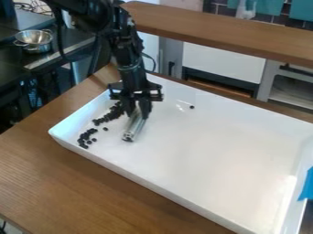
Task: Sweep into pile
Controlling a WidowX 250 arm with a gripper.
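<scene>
The black gripper (pixel 137 113) hangs over the left part of a white tray (pixel 202 151), shut on a short metal bar (pixel 135 126) that slants down toward the tray floor. Small dark pieces (pixel 109 115) lie in a band just left of the gripper, partly behind it. More dark pieces (pixel 87 137) are scattered nearer the tray's left wall. One lone dark piece (pixel 192 107) sits to the right of the gripper, toward the back wall.
The tray stands on a brown wooden table (pixel 36 169). Blue tape (pixel 307 185) is at its right edge. Behind it runs a raised wooden shelf (pixel 226 32). A metal bowl (pixel 34 40) stands on a dark surface at the upper left.
</scene>
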